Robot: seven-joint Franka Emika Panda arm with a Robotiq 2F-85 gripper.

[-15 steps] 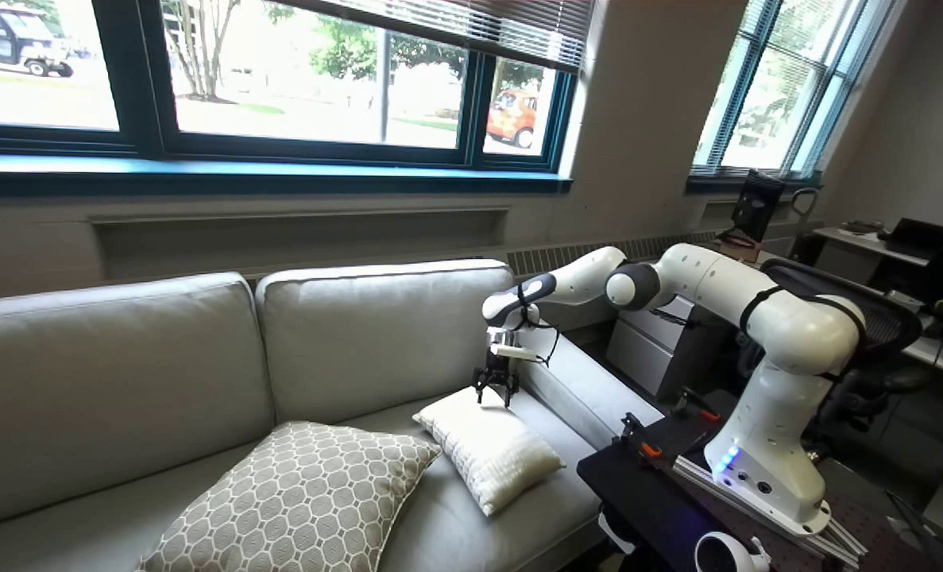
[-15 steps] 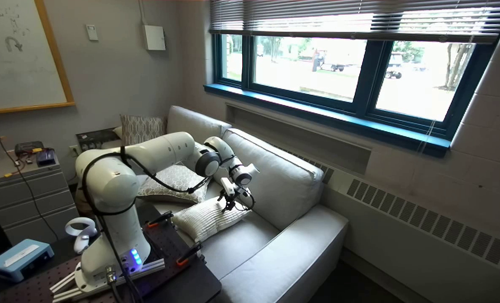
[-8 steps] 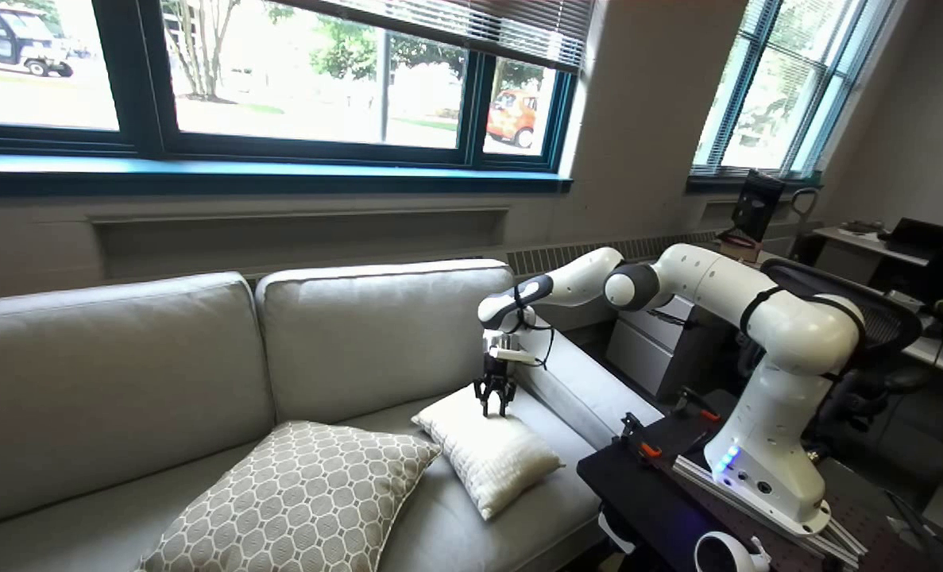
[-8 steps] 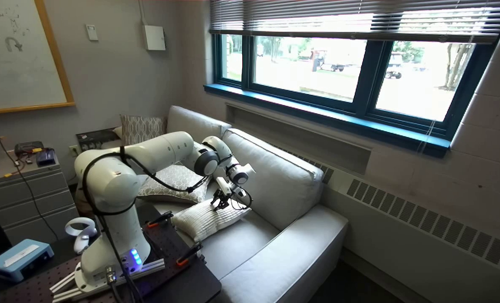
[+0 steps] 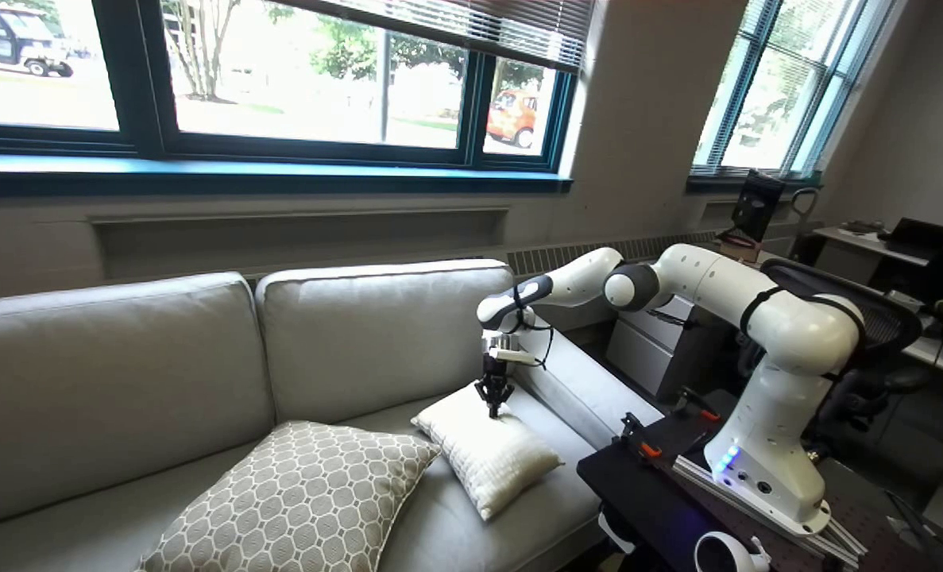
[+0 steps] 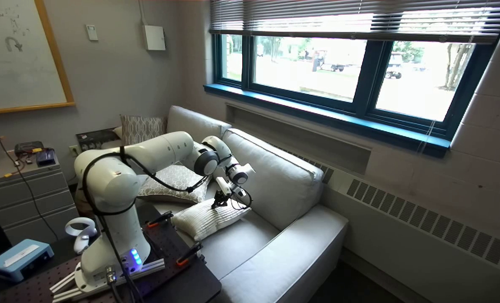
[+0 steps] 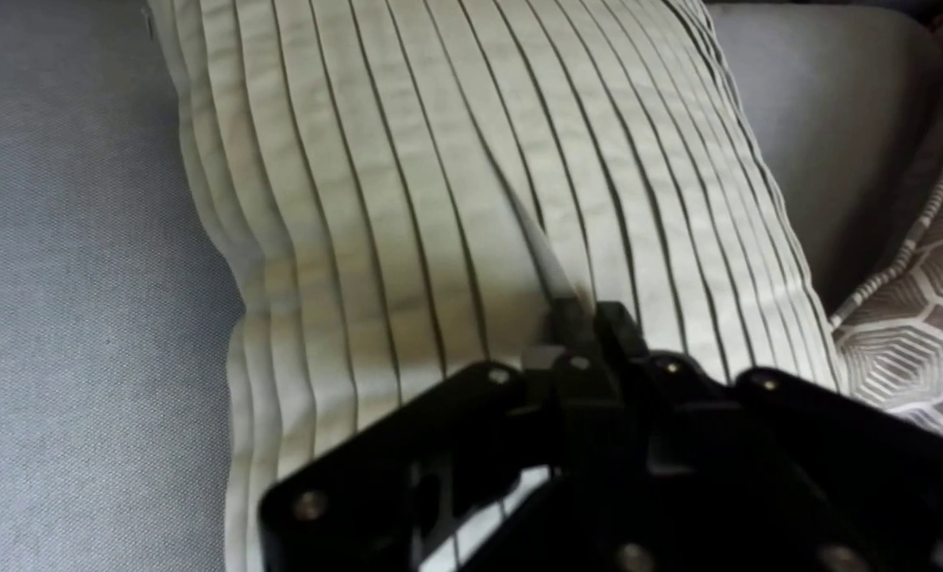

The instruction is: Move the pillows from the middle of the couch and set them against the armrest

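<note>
Black fingers (image 7: 620, 330), spread a second ago, now meet: the black jointed gripper (image 5: 494, 412) pinches a pleat of the square white fabric pillow (image 5: 491, 461) on the grey upholstered couch (image 5: 384, 342). Bite looks shallow; lifting may cause slip.

Your fingers (image 7: 619, 332) are black; you have an off-white throw pillow (image 7: 463, 191) striped with dark pleat lines, a beige throw pillow (image 5: 296, 500) latticed in white, a plain light-grey couch (image 5: 388, 342) and a dark blue window frame (image 5: 143, 87).
</note>
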